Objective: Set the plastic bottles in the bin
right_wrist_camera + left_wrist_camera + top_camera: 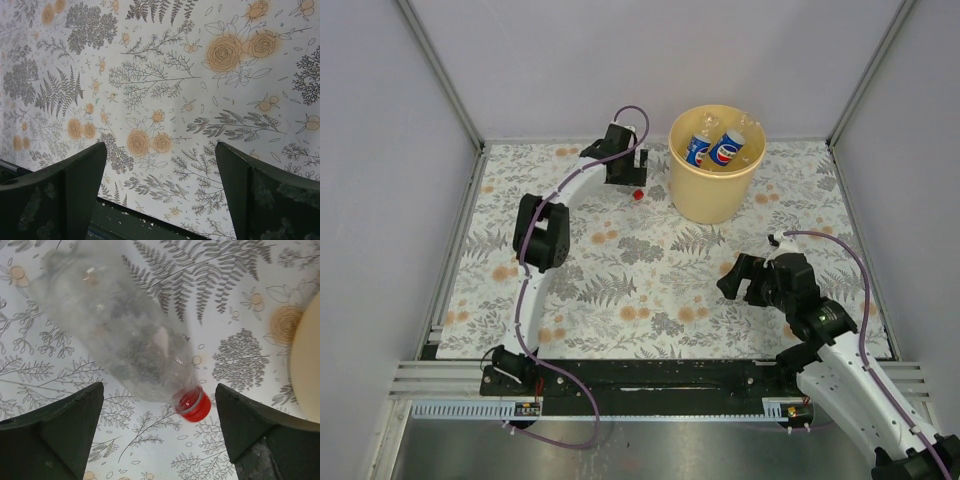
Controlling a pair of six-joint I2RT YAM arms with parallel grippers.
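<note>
Your left gripper (625, 175) stood at the far side of the table, just left of the bin (712, 200), with its jaws spread wide and nothing held. In the left wrist view its two dark fingers (60, 435) framed a clear bottle (125, 335) that lay on its side on the floral tablecloth (620, 290). The bottle's red cap (192, 405) pointed down and to the right in that view. Neither finger touched the bottle, which looked a little blurred.

The bin itself sat at the far side of the table, right of centre, upright on the cloth. Inside it you had at least two blue-labelled bottles (727, 148) leaning side by side. Something clear showed behind them, but I could not tell how many pieces.

Your right gripper (731, 275) hung at the near right, well apart from the bin and the bottle. Its jaws were fully parted and empty, with only patterned cloth showing between them in the right wrist view.
</note>
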